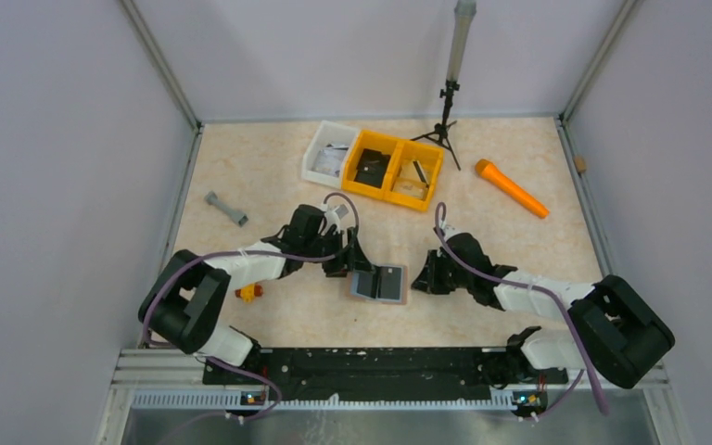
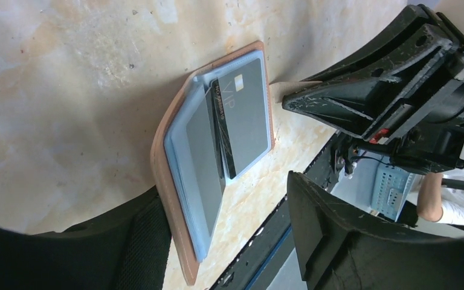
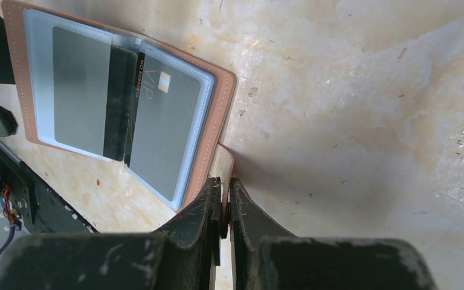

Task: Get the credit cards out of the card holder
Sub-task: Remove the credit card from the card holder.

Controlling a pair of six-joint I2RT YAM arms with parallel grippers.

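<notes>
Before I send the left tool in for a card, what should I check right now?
1. Open holder, inside up: ok.
2. Grip of right tool on tab: ok, shut on it.
3. Opening of left tool: ok, open, at the holder's other side.
4. Cards out of pockets: not ok; black card and grey VIP card sit inside.
5. Free card edge to pinch: cannot tell.
</notes>
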